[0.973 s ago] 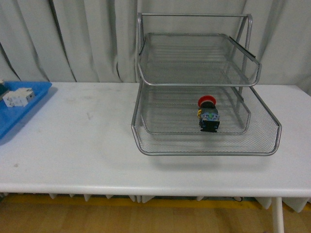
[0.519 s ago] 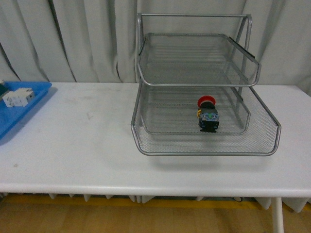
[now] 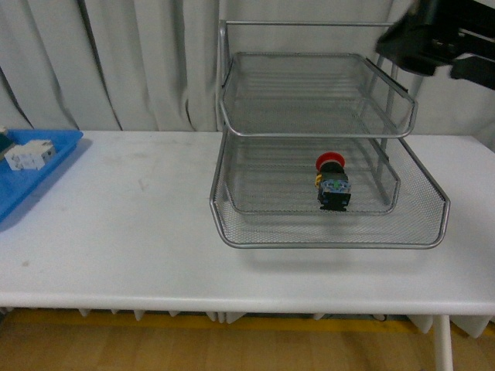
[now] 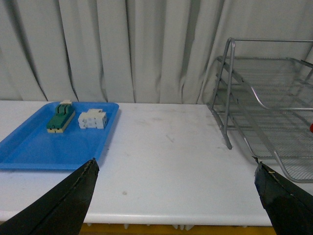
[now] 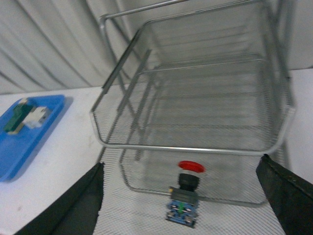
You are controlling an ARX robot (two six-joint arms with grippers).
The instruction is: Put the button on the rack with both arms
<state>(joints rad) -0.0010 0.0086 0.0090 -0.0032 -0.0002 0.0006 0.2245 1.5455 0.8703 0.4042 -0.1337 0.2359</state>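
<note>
**Q:** Button?
**A:** Button [image 3: 332, 182] lies in the rack [image 3: 325, 244], under the top tier and right of the rack's middle. Red cap points to the back, black-and-blue body to the front rim. Middle tier or bottom tier: cannot tell. Nothing of mine touches it.

**Q:** From the right wrist?
**A:** Button [image 5: 186, 196] shows between my two fingers, lower than they are. Its cap is away from me and its body crosses a tier's front rim line. The rack [image 5: 195, 148] fills most of the view, slightly blurred.

**Q:** Claws?
**A:** Right claw [image 5: 183, 160] is spread wide, fingers [image 5: 68, 208] far apart, holding nothing, up above the rack's front. The front view shows only my right arm [image 3: 433, 37], dark, high by the rack's top right corner. Left claw [image 4: 175, 162] is also spread wide and holds nothing. It is held in front of the table [image 4: 161, 147], well apart from the rack [image 4: 226, 98].

**Q:** Surroundings?
**A:** The rack stands on the right half of the table [image 3: 139, 232], near the back edge. A tray [image 3: 31, 184], blue, sits at the left edge and is partly out of the front view. In the tray [image 4: 58, 147] a white block [image 4: 92, 119] lies just beside a green block [image 4: 60, 116], both toward its back. A curtain [image 3: 116, 62], pale, hangs behind everything.
</note>
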